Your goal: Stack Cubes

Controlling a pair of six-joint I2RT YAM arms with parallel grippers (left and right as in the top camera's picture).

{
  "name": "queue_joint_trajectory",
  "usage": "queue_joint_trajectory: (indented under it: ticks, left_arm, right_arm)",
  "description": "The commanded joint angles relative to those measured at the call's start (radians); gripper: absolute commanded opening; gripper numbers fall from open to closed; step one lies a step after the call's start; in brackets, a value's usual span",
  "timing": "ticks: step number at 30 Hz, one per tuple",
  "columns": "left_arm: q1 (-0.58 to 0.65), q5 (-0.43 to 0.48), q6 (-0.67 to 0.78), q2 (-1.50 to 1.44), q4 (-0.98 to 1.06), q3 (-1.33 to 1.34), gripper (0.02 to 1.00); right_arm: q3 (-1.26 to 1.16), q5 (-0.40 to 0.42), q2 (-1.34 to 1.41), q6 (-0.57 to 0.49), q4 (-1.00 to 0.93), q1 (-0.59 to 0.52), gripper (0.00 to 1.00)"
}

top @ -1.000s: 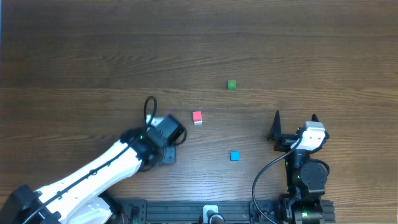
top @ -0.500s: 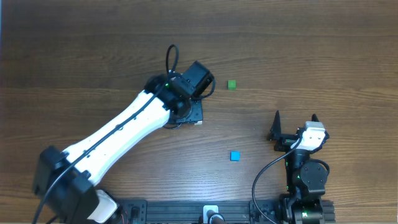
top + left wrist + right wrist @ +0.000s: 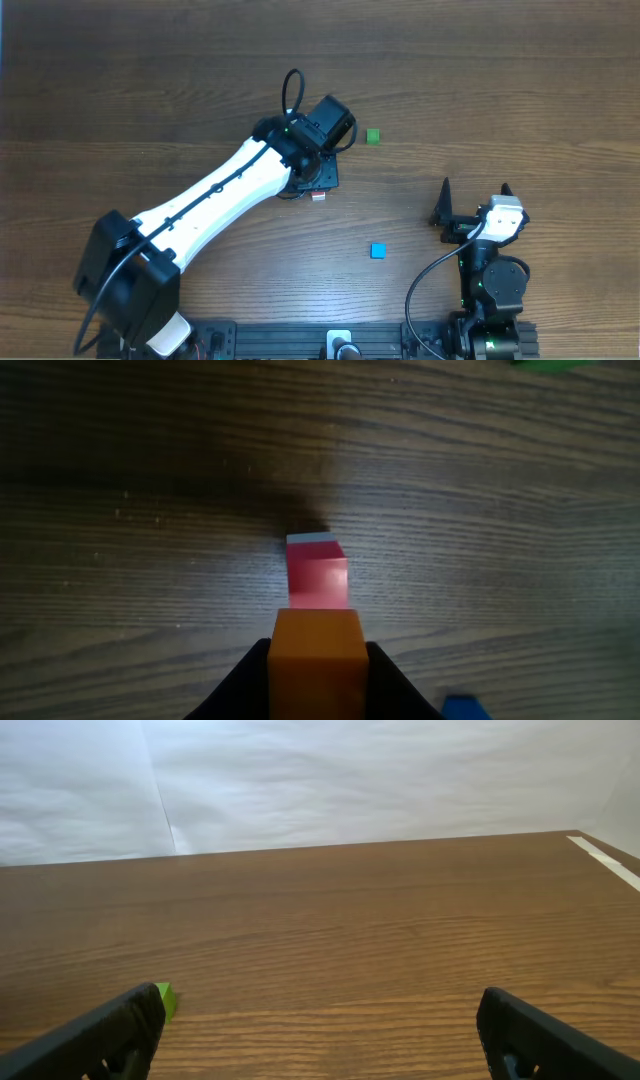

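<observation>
While the left arm is reaching out over the middle of the desk [image 3: 520, 60], the left pincer [image 3: 317, 678] is clamping an orange cube [image 3: 317, 650], fingers closed to the cube's width, one on each side face. In the left wrist view the orange cube is sitting right over the red cube [image 3: 318, 573], roughly lined up with it; the two are not touching. In the top view the wrist is covering most of the red cube, with just an edge peeking out [image 3: 318, 196]. The green cube [image 3: 373, 136] is lying on the desk just beyond the left wrist, apart from it. The blue cube [image 3: 377, 250] is lying nearer the arm bases, between the two arms, well apart from the other cubes. The right pincer [image 3: 475, 187] is sitting wide open near its base, gripping nothing, fingers [image 3: 100, 1035] spread across the right wrist view.
</observation>
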Motion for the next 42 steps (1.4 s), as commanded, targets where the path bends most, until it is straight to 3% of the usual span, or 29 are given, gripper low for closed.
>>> queue_joint_trajectory:
  ticks: [1,42]
  left_arm:
    - [-0.002,0.009,-0.004,0.042,0.008,0.024,0.156]
    - [-0.002,-0.014,-0.004,0.108,0.042,0.024,0.185]
  right_arm:
    - [-0.009,-0.005,-0.004,-0.001,0.002,-0.006,0.993]
    - [-0.009,-0.005,-0.004,-0.001,0.002,-0.006,0.991]
